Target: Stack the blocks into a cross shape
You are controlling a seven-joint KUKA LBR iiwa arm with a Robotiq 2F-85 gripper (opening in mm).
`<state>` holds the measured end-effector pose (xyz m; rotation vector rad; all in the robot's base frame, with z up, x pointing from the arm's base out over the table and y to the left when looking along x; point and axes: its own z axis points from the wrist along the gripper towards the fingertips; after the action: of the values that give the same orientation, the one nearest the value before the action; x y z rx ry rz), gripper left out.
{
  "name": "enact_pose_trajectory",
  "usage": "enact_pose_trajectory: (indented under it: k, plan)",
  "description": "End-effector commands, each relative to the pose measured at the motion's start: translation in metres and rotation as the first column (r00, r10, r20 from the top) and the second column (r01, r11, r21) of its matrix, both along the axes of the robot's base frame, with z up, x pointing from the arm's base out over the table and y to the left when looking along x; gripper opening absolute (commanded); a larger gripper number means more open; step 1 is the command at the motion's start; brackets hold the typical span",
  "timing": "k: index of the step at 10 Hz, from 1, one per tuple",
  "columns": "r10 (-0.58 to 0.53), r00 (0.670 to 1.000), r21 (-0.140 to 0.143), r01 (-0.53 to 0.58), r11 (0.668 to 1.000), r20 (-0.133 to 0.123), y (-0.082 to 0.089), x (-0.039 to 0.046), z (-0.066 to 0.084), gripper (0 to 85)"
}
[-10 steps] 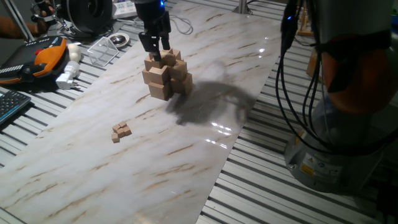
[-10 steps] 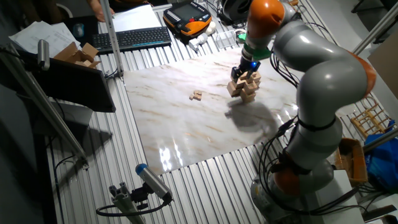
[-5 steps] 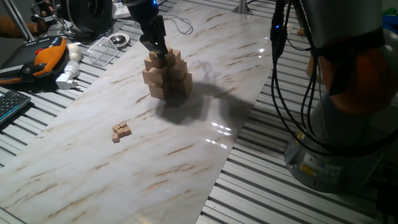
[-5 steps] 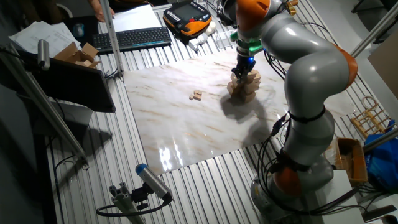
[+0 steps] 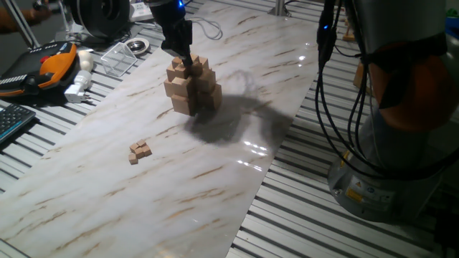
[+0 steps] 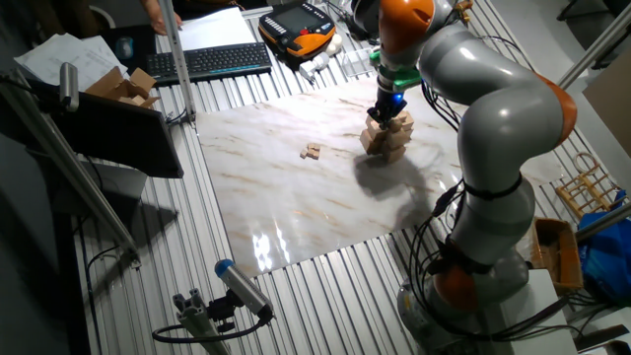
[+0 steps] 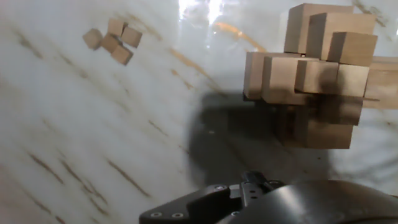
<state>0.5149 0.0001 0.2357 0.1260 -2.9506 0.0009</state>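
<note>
So here's what you've got: the gripper [image 5: 186,61] sits right at the top of the cross shape [image 5: 191,86], with its dark fingers down against the upper tier of cubes on the side toward the table's cluttered edge. From the other fixed view you see the same thing, the gripper [image 6: 386,107] tucked onto the top of the cross shape [image 6: 388,138] with the big grey and orange arm [image 6: 493,108] curving over from the right. The fingers are pinched shut; they're dark, small and bunched against the wood in both fixed views, and the hand view doesn't show the tips at all, just a dark bit of the hand's housing along the bottom edge. The hand view does give you a close look at the cross shape [image 7: 317,81] in the upper right, cubes stepping out in different sizes with a shadow pooling beneath. The blocks [image 5: 140,151], your little loose ones, sit in a tight cluster on the marble board [image 5: 215,172], well apart from the pile and nearer the front of the table. The hand view shows five of them [image 7: 112,40], touching each other, up in the top left corner. Over past the board's edge there's an orange handheld pendant [image 5: 50,63] and a keyboard [image 6: 212,61].
</note>
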Motion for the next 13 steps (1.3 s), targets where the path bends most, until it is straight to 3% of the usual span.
enact_pose_trajectory:
  k: [1,2,3,4,6,7,8,9,10,13]
  plan:
    - [-0.015,1.0,0.022,0.015,1.0,-0.005,0.001,-0.0001,0.0,0.0]
    - [-0.01,0.999,0.082,0.013,0.997,-0.037,0.001,-0.0001,0.0,0.0]
    - [-0.022,0.999,0.081,0.025,0.996,-0.039,0.001,-0.0001,0.0,0.0]
    - [-0.03,0.999,0.043,0.031,0.999,-0.026,0.001,-0.0001,0.0,0.0]
    - [-0.064,0.998,0.027,0.064,0.998,-0.019,0.001,-0.0001,0.0,0.0]
    - [-0.112,0.994,0.061,0.112,0.992,-0.012,0.009,0.0044,0.0,0.0]
    - [-0.124,0.992,0.046,0.124,0.991,-0.005,0.026,0.0145,-0.005,17.0]
    - [-0.129,0.992,0.033,0.129,0.991,0.001,0.042,0.0235,-0.01,17.0]
    - [-0.15,0.989,0.055,0.15,0.987,0.006,0.06,0.0335,-0.015,17.0]
    - [-0.179,0.984,0.084,0.178,0.98,0.0,0.091,0.046,-0.03,17.0]
